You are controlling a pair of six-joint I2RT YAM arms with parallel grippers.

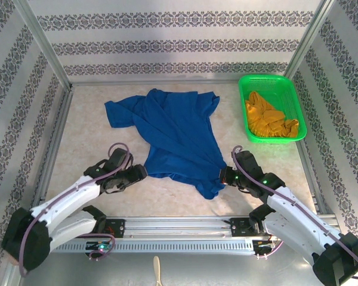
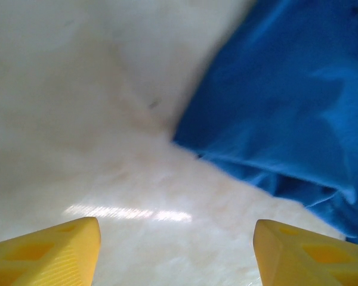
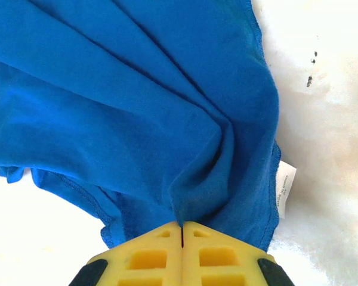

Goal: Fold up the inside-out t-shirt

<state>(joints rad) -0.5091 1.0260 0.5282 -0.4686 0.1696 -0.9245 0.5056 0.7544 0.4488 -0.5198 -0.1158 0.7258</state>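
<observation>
Table [image 1: 89, 137]: pale, marbled beige top, metal rails along the left, right and far edges

Two things sit directly on it:
- shirt [image 1: 173, 134], blue, lying crumpled mid-table, wide at the far end with a sleeve out to the left, narrowing to a bunched tip near the front edge
- basket [image 1: 274, 86], green plastic, far right corner, well apart from the shirt

Left wrist view: bare tabletop [image 2: 77, 119] with a glare streak [image 2: 125, 213], shirt hem [image 2: 286, 101] flat on it. Right wrist view: shirt [image 3: 137, 119] in folds over the table [image 3: 328, 119], white label [image 3: 284, 189] at its hem, a few dark specks [image 3: 310, 77] on the surface beside it
</observation>
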